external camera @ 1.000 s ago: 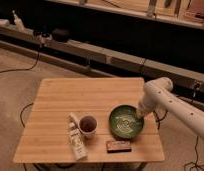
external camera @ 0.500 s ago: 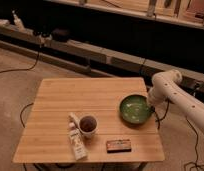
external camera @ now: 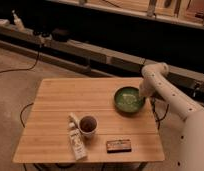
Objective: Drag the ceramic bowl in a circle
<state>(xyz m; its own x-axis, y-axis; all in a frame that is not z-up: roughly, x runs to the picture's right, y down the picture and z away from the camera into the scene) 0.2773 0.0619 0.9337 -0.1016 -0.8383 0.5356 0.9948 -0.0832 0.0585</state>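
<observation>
bowl: the ceramic bowl [external camera: 128,100] sits on the right part of the table, right of centre in the frame, close to the table's right edge. Glossy green inside, dark rim, upright.

my claw: my gripper [external camera: 142,95] is down at the bowl's right rim, right side of the frame. Fingers are pinched nearly together, and it looks like they've got the rim, though I can't make out the exact contact.

my arm: the white arm [external camera: 162,82] comes in from the lower right corner, bends at an elbow above the bowl, then drops down to the rim.

mug: small white mug [external camera: 88,125], dark inside, lower centre of the frame, well apart from the bowl.

packet: a long pale packet [external camera: 75,142] lies just left of the mug, angled toward the front edge.

dark bar: a small flat dark rectangle [external camera: 118,145] lies near the front edge, below the bowl.

table: light wooden table [external camera: 60,105], filling the middle of the frame.

background: a dark shelf [external camera: 95,47] runs across the top, with a cable on the floor at the left.
</observation>
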